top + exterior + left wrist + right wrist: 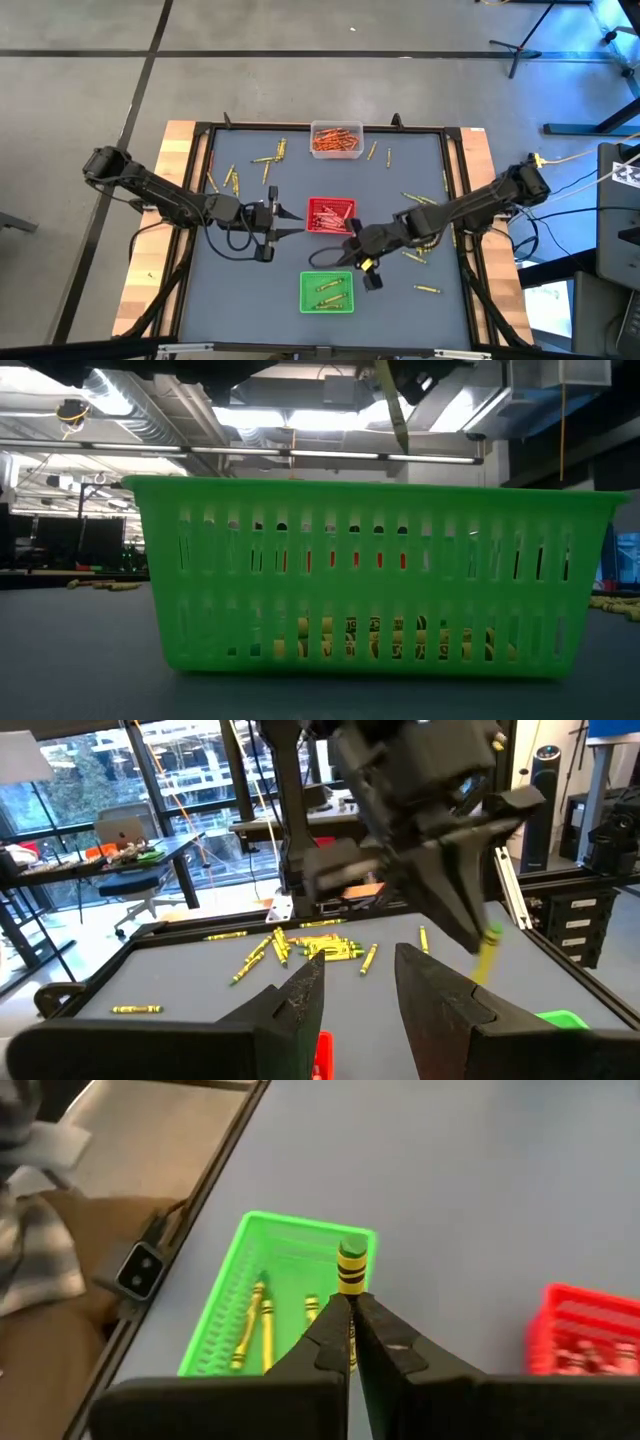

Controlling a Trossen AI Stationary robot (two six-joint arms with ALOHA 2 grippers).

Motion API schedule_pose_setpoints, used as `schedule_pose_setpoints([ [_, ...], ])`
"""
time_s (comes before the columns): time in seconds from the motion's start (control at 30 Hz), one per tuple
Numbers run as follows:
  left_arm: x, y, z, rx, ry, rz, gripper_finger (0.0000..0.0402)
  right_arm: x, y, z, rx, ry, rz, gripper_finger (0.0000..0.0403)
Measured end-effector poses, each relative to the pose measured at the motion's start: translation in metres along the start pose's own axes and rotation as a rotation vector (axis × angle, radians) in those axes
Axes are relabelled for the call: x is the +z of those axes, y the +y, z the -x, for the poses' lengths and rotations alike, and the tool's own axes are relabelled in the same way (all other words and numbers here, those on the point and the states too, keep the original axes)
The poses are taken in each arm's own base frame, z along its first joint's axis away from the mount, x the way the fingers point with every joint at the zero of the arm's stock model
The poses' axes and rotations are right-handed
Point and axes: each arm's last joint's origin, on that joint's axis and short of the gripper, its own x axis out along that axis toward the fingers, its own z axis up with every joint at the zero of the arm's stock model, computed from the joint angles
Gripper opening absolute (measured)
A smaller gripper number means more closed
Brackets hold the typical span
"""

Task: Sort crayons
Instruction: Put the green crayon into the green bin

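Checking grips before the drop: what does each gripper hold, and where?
Right gripper pinches a yellow-green crayon near its lower end, above the green tray. Left gripper holds nothing.

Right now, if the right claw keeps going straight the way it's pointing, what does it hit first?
Probably the green tray. The right claw, shut on a yellow-green crayon, points down at it; the crayon's tip would arrive first, near the crayons already inside. Depth is hard to judge.

Yellow-green crayon [351, 1267] upright above green tray [237, 1300]; yellow ones inside, red in red tray [329, 215], others scattered.
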Motion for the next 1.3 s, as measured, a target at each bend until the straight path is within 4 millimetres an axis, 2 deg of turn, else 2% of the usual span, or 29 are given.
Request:
schedule_pose_setpoints([
  [0.33,0.0,0.0,0.0,0.001,-0.004,0.001,0.0109,-0.016,0.007,-0.034,0.068,0.103,-0.043,0.0012],
  [0.57,0.0,0.0,0.0,0.0,-0.004,0.001,0.0109,-0.023,0.008,-0.047,0.14,0.146,-0.041,0.0012],
  [0.97,0.0,0.0,0.0,0.0,-0.004,0.001,0.0109,-0.021,0.006,-0.045,0.065,0.122,-0.043,0.0017],
  [1.13,0.0,0.0,0.0,-0.003,-0.004,0.002,0.0109,-0.01,0.003,-0.03,0.021,0.098,-0.047,0.007],
  [1.3,0.0,0.0,0.0,-0.01,-0.004,0.018,0.0109,0.008,0.001,-0.001,0.0,0.19,-0.057,0.0133],
])
